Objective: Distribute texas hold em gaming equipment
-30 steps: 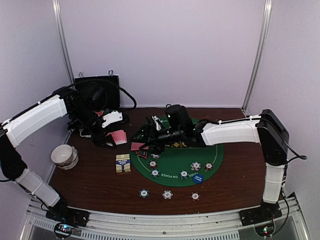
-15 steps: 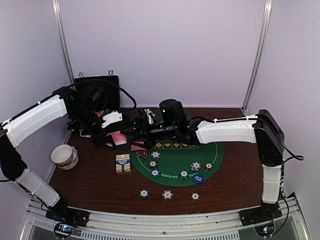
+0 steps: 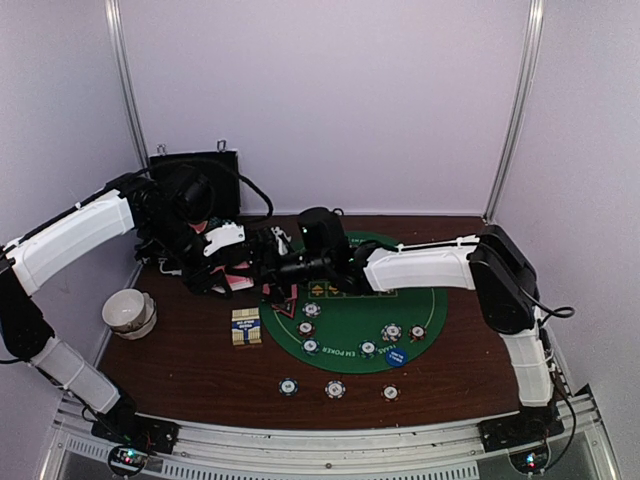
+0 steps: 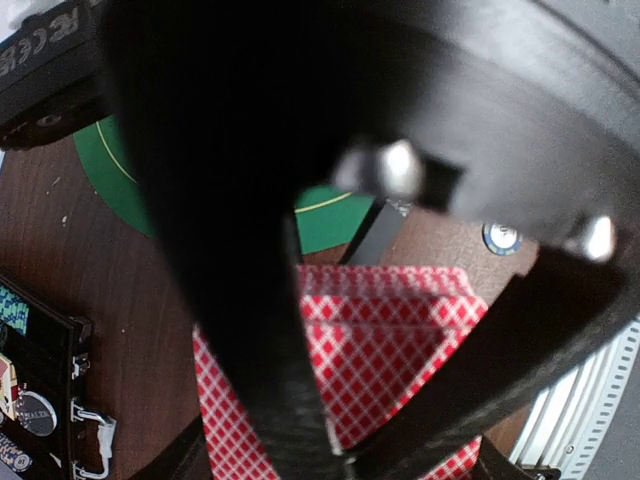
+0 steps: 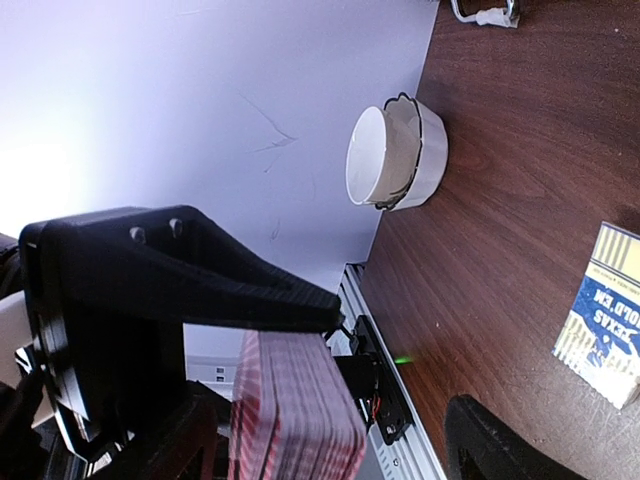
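Chips [image 3: 335, 388]: roughly nine; one card deck [image 4: 400, 335]

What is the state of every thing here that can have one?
Left claw, shut on the deck.
Right claw, open, close to the deck.
Case, open.
Bowl, upright.
Card box, lying flat.
Chips, lying flat.
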